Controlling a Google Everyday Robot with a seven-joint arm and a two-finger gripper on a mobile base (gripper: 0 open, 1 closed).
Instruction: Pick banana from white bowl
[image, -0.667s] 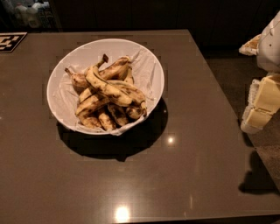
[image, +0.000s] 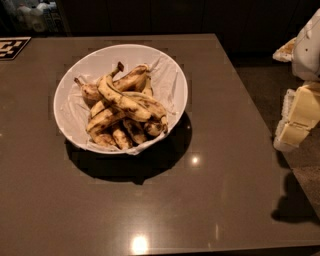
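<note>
The gripper is a pale cream, blocky piece with flat faces and squared edges. It sits well to the right of the white bowl, past the counter edge. Above it, the arm shows a rounded white shell with a tan patch at its side.

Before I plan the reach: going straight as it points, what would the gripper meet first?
Probably the table near its right edge, not the bowl; the gripper, far right, points downward, depth unclear.
</note>
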